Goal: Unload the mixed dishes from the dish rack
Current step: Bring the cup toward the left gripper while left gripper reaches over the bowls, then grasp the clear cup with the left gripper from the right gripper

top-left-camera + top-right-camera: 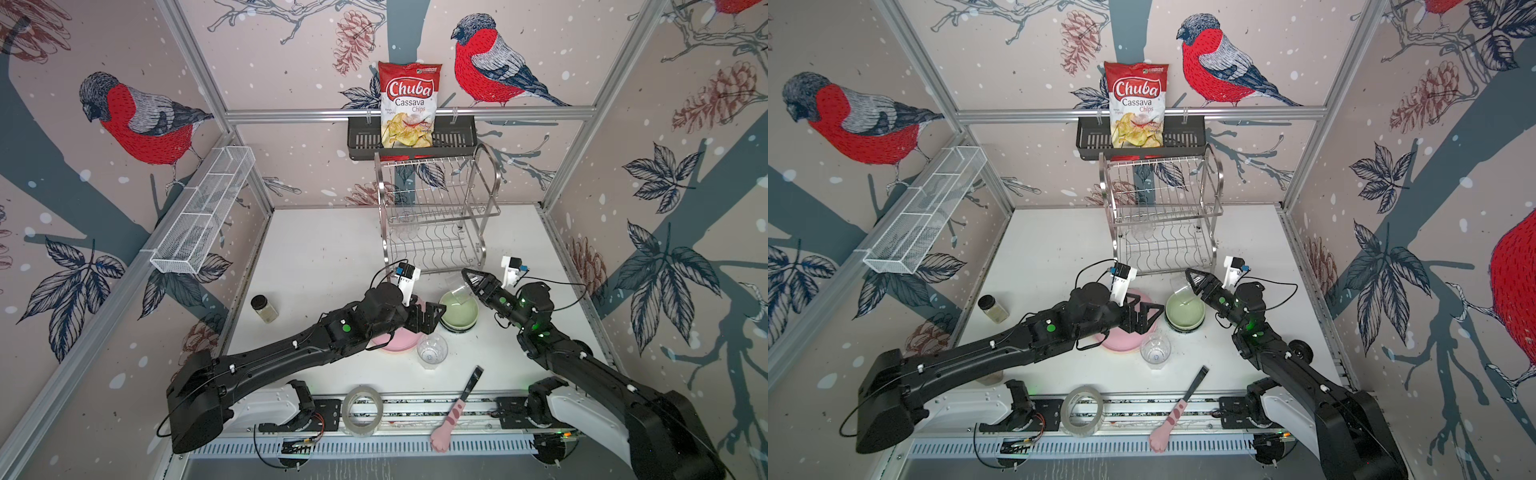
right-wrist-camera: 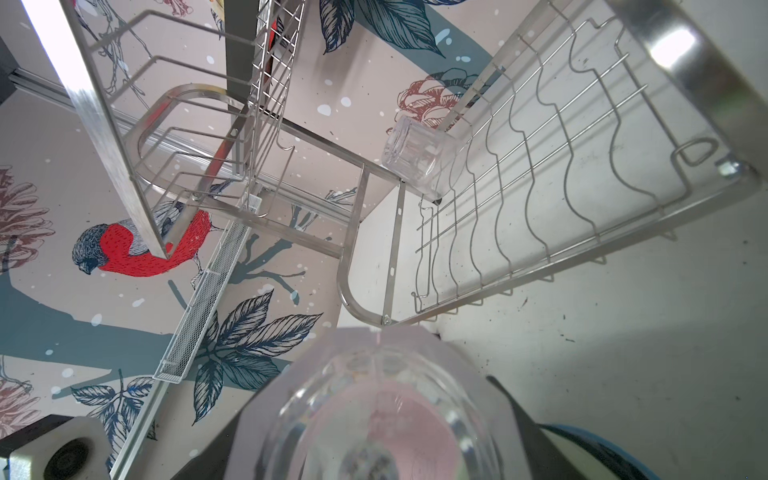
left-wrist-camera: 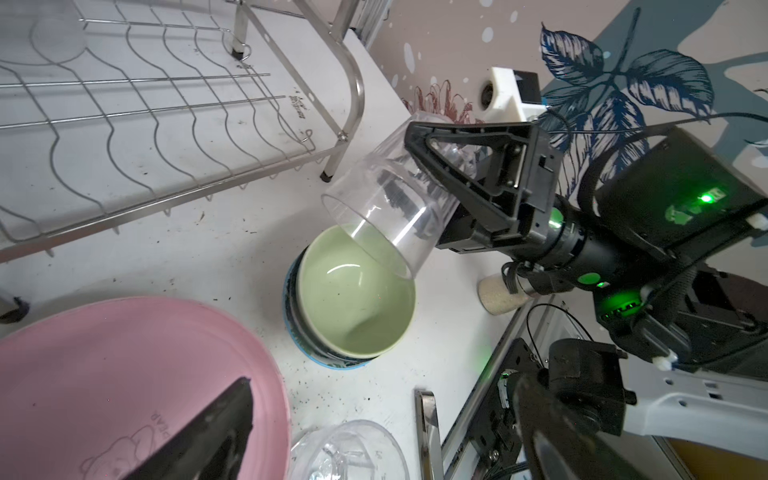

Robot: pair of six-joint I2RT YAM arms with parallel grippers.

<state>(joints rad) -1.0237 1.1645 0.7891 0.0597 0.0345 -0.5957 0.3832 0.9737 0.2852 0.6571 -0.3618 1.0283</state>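
White desk (image 1: pixel 324 257), with one two-tier steel dish rack (image 1: pixel 436 210) at its back. Two arms work in front of the rack. Left pincer (image 1: pixel 433 319): jaws wide apart, gripping nothing, hovering over the edge of one pink plate (image 1: pixel 397 341). A paler rim shows under that plate; the count below is not readable. Right pincer (image 3: pixel 405 166): clamped on one clear glass (image 3: pixel 374 208), tilted, mouth over the bowls. Bowls: one pale green bowl (image 1: pixel 459 311) nested in a darker blue-edged bowl (image 3: pixel 332 363), just right of the plate. Three glasses counted: the held one, a second glass (image 2: pixel 415 162) on the rack's lower tier at the back left corner, and a third glass (image 1: pixel 432 351) on the desk beside the plate. One black-lidded jar (image 1: pixel 264 309) stands well to the left.
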